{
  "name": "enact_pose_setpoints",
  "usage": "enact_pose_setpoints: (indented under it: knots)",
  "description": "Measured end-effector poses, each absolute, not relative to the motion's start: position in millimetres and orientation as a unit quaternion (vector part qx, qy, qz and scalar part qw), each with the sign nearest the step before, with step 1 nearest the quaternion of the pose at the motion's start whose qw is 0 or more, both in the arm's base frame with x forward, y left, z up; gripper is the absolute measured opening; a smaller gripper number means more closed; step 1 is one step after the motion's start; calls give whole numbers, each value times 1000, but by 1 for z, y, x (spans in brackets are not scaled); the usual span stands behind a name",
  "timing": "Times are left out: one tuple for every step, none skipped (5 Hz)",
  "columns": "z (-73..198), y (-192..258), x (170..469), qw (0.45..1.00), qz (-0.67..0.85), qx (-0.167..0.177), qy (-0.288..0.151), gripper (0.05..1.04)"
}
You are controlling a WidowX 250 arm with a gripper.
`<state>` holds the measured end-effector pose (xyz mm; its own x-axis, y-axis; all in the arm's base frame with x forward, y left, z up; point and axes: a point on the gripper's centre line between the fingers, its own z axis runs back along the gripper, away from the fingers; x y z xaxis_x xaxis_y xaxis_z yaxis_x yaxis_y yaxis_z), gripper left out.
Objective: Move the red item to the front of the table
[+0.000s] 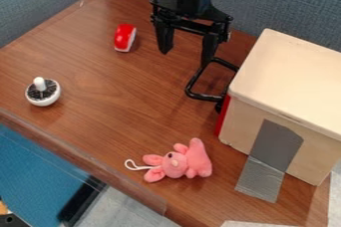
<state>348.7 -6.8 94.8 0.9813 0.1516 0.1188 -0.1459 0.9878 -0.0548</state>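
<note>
- The red item (124, 37), with its white side, is lying in the upper left of the frame, on the far part of the wooden table (113, 86); the move is, by my judgement, waiting to be started.
- The black gripper (186, 57) is hanging at the upper centre, to the right of the red item and apart from it. Its fingers are standing wide apart and holding nothing, so it is in a released state.
- Everything is therefore left to do: closing on the red item, lifting or sliding it, and setting it down near the front edge (67, 149), which I am taking to be the one crossing the lower left.
- A pink plush toy (176, 165) is lying at the lower centre, close to that edge, and could be getting in the way of a placement there.
- Of containers, a large cream box (286, 79) is standing at the right, its top covered, its inside hidden; grey tape (275, 144) is running down its side onto the table.
- A small white round piece (44, 95) is resting at the left, perhaps a bowl with something dark inside, or else a brush, with a white knob rising from it.
</note>
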Motion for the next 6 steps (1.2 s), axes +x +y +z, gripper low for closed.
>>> enact_pose_setpoints:
  knots:
    - [84, -6, 347, 996, 76, -22, -45, 1001]
    - [81, 27, 361, 992, 113, -17, -47, 1001]
    - [78, 56, 377, 989, 141, -18, -51, 1001]
    - [71, 77, 392, 986, 157, -10, -47, 1001]
    - [62, 110, 406, 982, 183, 19, -48, 1001]
    - [52, 124, 419, 980, 190, 28, -44, 1001]
